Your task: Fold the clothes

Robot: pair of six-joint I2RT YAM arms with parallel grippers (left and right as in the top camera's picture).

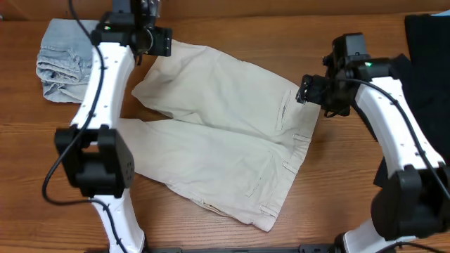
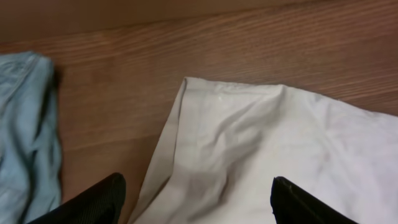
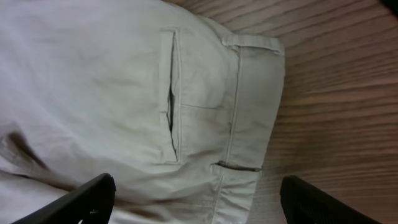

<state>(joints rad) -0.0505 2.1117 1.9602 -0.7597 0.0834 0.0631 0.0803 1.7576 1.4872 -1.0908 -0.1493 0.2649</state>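
Left pincer (image 2: 198, 186): spread wide, nothing pinched between its fingers (image 2: 93, 202); it hangs over a leg hem of the beige shorts.
Right pincer (image 3: 198, 183): spread wide as well, gripping nothing; it hangs over the waistband end of the beige shorts.
Beige shorts (image 1: 225, 133): laid out on the counter between the two pincers, legs toward the left pincer and waistband toward the right one; the cloth is creased, and the far leg partly overlaps the near one.
Leg hem (image 2: 180, 112): just ahead of the left pincer, in line with the gap between its fingers, with its corner resting on bare wood.
Slit pocket (image 3: 171, 93): ahead of the right pincer, nearer its left finger, gaping slightly.
Belt loops (image 3: 252, 42): two on the waistband ahead of the right pincer, one far and one close in.
Denim piece (image 1: 60, 60): light blue and bunched, to the left of the left pincer, apart from the shorts with bare counter between.
Black garment (image 1: 429, 56): to the right of the right pincer, beyond its arm, well apart from the shorts.
Counter (image 3: 336, 93): brown wood grain, bare to the right of the waistband.
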